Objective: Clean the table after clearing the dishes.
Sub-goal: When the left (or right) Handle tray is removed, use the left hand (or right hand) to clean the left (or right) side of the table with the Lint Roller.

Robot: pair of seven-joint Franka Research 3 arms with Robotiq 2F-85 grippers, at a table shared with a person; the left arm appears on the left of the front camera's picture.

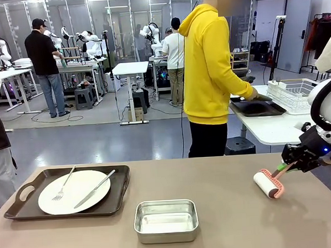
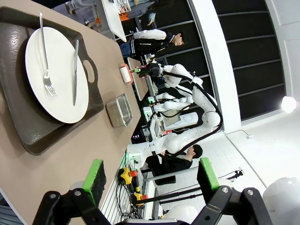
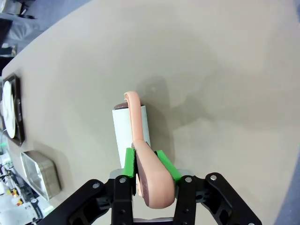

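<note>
One tray (image 1: pixel 121 176) holding a plate (image 1: pixel 74 191), fork (image 1: pixel 62 188) and knife (image 1: pixel 95 189) lies on the left of the table (image 1: pixel 232 226), with a pan (image 1: pixel 166 220) near the middle, so clearing is judged unfinished. The right gripper (image 3: pixel 150 159) is clamped on the handle of a roller (image 1: pixel 267 183), whose drum sits on or just above the table's right part. The left gripper (image 2: pixel 151 174) stands wide and empty, and cleaning looks barely begun.

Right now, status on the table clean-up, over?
Left gripper: jaws open, empty. Right gripper: jaws shut on lint roller, low at right of table. Tray with plate, fork, knife not yet cleared; steel pan mid-table.
</note>
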